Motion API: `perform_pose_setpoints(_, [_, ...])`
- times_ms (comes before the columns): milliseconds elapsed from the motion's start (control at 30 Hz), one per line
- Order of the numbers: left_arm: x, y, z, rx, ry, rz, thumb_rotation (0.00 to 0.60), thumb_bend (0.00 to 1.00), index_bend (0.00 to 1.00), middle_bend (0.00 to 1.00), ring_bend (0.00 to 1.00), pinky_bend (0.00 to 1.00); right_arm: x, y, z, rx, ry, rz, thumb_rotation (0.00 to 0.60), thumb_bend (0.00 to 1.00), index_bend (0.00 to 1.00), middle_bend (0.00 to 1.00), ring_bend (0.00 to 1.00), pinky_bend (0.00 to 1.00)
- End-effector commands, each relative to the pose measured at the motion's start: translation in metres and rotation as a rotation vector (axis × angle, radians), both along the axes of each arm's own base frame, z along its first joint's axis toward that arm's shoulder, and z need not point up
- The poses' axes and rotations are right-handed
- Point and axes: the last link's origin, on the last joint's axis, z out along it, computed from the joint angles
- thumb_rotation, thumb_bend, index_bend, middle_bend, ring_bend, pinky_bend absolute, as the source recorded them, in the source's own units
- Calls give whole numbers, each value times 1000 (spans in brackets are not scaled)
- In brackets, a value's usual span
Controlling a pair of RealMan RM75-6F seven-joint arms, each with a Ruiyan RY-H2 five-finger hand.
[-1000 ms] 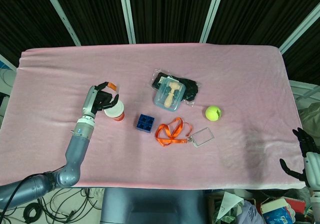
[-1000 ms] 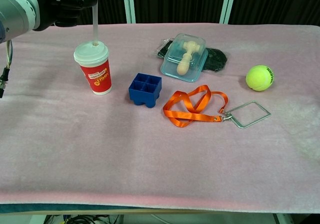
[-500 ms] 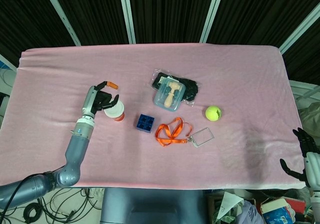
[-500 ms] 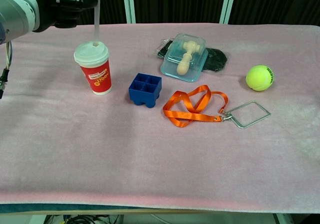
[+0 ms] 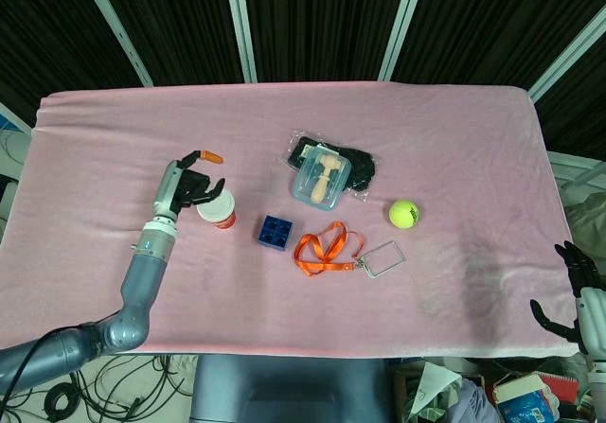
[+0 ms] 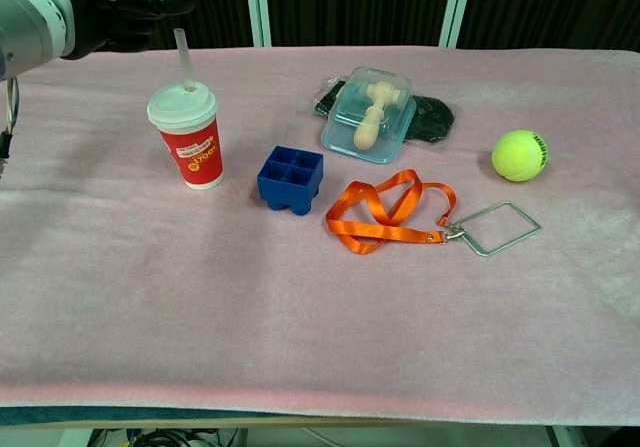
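Hovering at upper left, left hand (image 6: 110, 7) had fingers apart, holding nothing, just above clear straw (image 6: 184, 59) standing in red paper cup with white lid (image 6: 188, 135). Judged best: lift straight up, avoid tipping cup. Right hand (image 5: 578, 300) idled lower right, fingers spread.

The red cup (image 6: 189, 137) beside the blue block (image 6: 291, 178) has yellow print that looks like "STOP". Smaller words are too tiny to read.
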Motion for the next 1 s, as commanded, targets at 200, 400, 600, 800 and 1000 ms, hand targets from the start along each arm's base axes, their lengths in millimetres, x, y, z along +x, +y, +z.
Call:
perform_pose_setpoints(200, [-4,-5,11,23,21,-18,600,327,410,1000,997,1000,0,0,0,2,1,2,600,263,0,0,0,197])
perform_pose_setpoints(400, [-7,-15,31,106,146,-115,600,286,394,993,950,966,1,1,-1,3,3,5,600,262,0,0,0,198])
perform_pose_setpoints(600, [-28,-36,52,232,488,-246,600,253,347,543,472,556,1,1,0,3,7,6,600,263,0,0,0,197])
perform_pose_setpoints(800, [-72,-80,66,225,814,-271,600,138,28,75,33,89,0,0,1,2,19,5,600,263,0,0,0,193])
perform_pose_setpoints(1000, [-116,-132,84,216,1118,-241,600,26,0,0,0,0,0,0,2,1,44,10,600,263,0,0,0,192])
